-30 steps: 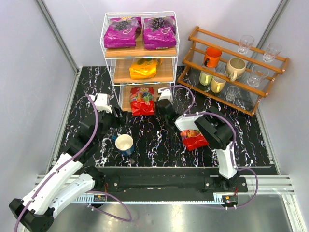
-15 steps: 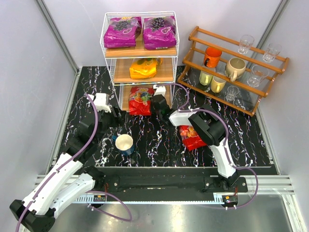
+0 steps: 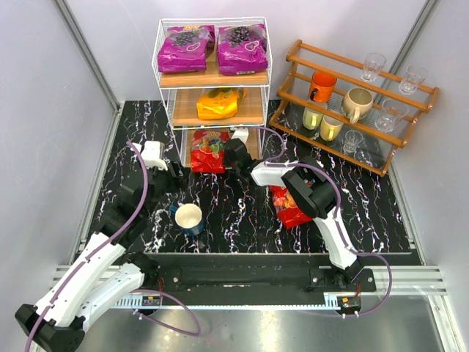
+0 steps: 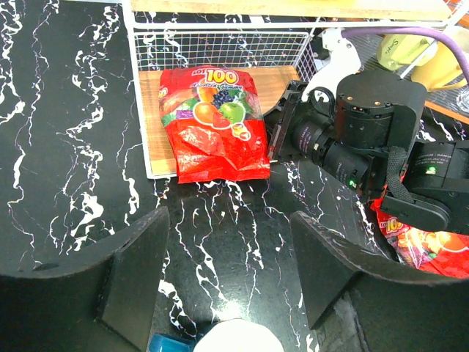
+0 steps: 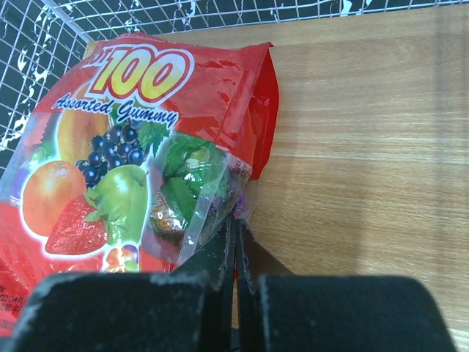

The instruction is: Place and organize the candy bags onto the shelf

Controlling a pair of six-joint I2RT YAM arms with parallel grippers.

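The white wire shelf (image 3: 212, 77) holds two purple candy bags (image 3: 183, 50) (image 3: 242, 48) on its top tier and an orange bag (image 3: 218, 104) on the middle tier. A red candy bag (image 3: 209, 152) lies on the bottom board, partly over its front edge. My right gripper (image 3: 227, 155) is shut and empty, pressing against that bag's right edge, as the right wrist view shows (image 5: 234, 224); the bag (image 5: 124, 169) lies on the wooden board (image 5: 359, 147). A second red bag (image 3: 289, 209) lies on the table under the right arm. My left gripper (image 4: 231, 271) is open and empty above the table.
A white-and-blue cup (image 3: 189, 218) stands on the table just below my left gripper. A brown stepped rack (image 3: 352, 103) with mugs and glasses stands at the back right. The shelf's wire side walls (image 4: 139, 95) flank the bottom tier.
My right gripper has moved left and towards the shelf, pushing the red bag a little to the left on the bottom board. The left arm has not moved.
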